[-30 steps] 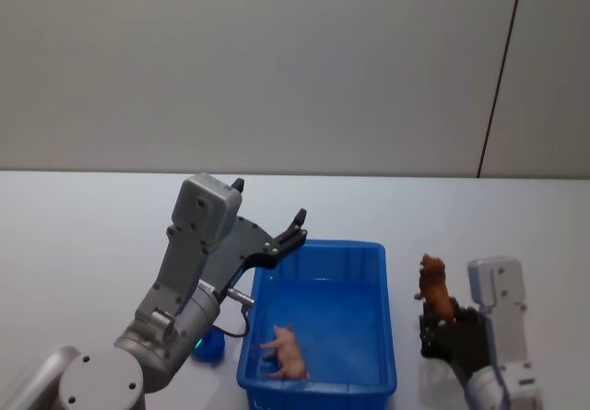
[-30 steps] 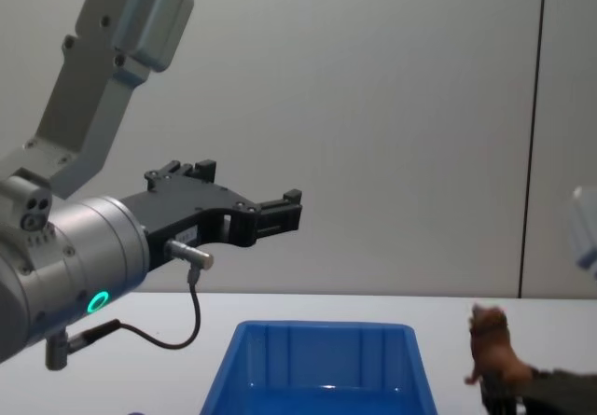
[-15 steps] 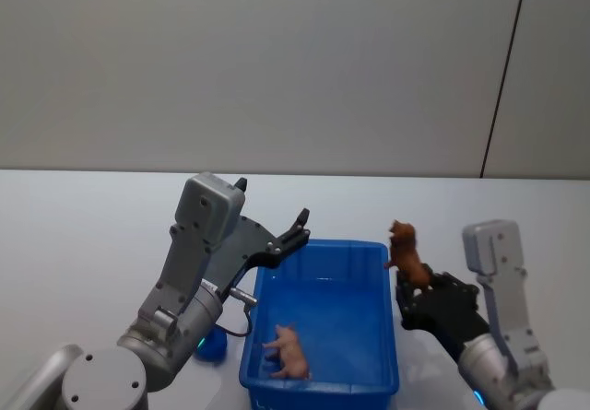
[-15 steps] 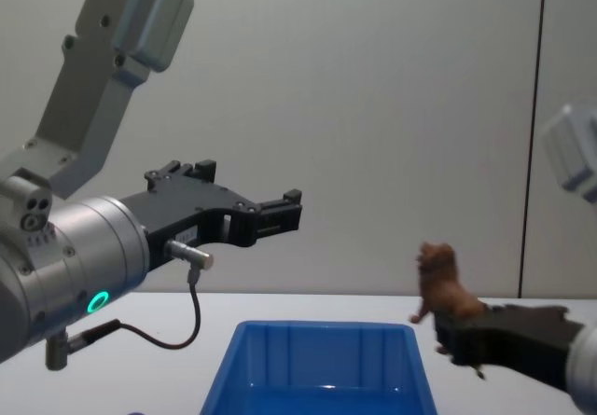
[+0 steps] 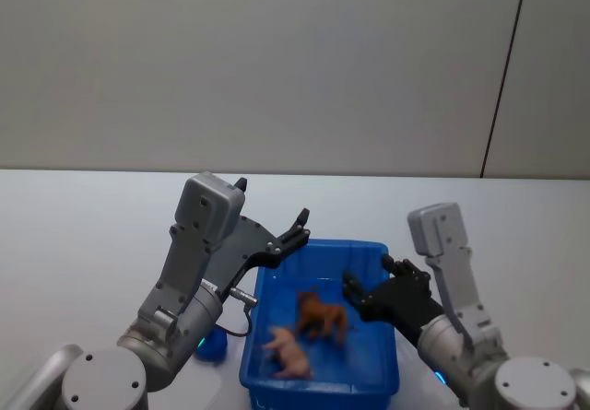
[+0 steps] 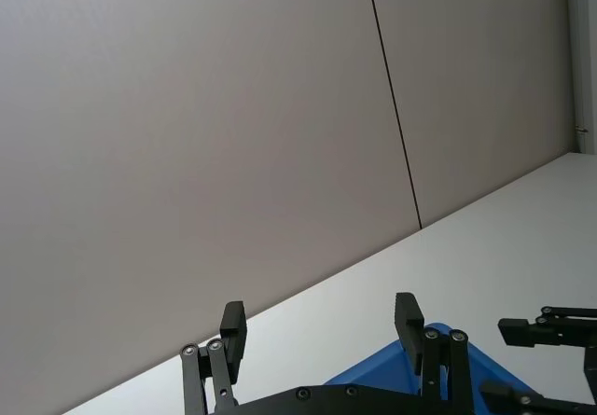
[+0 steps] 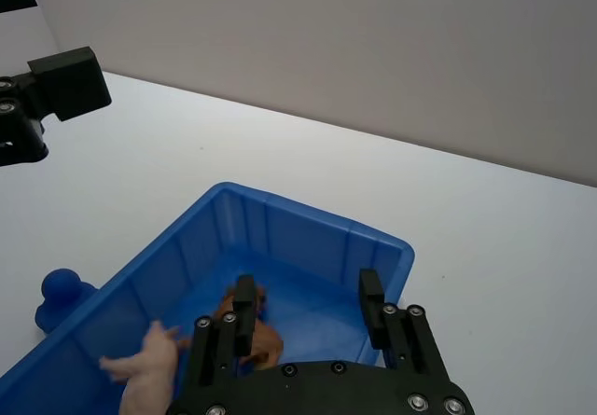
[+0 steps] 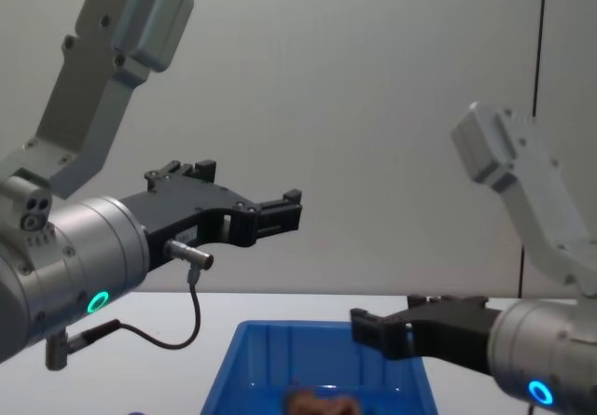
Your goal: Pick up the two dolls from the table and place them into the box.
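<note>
Right tool [image 5: 371,276] spread over blue bin [image 5: 393,341]; brown doll [image 5: 321,315] loose inside beside pink doll [image 5: 288,353]. Left tool [image 5: 270,203] spread, raised, apparently keeping clear.

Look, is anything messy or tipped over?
Nothing is spilled or broken. The pale pink toy figure lies on its side in the bright blue plastic bin, the brown furry toy figure beside it. The right gripper is open above them; the left gripper open, raised beside the bin.

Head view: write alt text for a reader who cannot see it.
A brown doll and a pink doll lie in the blue box. The right gripper hangs open over it; the left gripper, open, is raised beside it.
</note>
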`<state>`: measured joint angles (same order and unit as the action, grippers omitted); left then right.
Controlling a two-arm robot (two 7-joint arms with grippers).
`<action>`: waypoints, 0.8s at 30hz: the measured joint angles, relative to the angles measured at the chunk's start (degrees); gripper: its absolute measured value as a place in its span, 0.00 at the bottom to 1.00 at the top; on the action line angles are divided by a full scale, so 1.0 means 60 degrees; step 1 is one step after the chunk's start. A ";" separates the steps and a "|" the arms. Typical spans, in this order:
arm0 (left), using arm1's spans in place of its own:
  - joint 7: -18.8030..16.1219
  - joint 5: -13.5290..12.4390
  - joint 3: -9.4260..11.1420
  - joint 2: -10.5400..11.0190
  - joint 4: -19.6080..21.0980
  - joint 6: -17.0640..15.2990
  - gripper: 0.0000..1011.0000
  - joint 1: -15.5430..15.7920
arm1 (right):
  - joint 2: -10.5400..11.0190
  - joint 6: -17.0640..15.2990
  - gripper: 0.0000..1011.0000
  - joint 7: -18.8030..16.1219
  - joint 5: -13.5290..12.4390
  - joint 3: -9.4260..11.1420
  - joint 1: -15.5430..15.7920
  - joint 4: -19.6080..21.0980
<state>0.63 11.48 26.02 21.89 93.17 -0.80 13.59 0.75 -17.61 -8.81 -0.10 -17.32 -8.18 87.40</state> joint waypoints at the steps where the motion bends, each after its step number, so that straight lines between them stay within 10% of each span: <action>1: 0.0000 0.0000 0.0000 0.0000 0.0000 0.0000 0.99 0.0000 | -0.0021 -0.0001 0.64 0.0000 0.0014 -0.0007 -0.0030 -0.0043; 13: 0.0000 0.0000 0.0000 0.0000 0.0000 0.0000 0.99 0.0000 | -0.0134 0.0278 0.99 0.0757 0.0061 -0.0032 -0.0011 -0.0172; 24: 0.0000 0.0000 0.0000 0.0000 0.0000 0.0000 0.99 0.0000 | 0.0107 0.0663 0.99 0.1710 -0.0090 0.0153 0.0494 0.0354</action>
<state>0.63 11.48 26.02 21.89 93.18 -0.80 13.58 1.39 -13.63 1.44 -0.64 -16.40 -5.22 89.53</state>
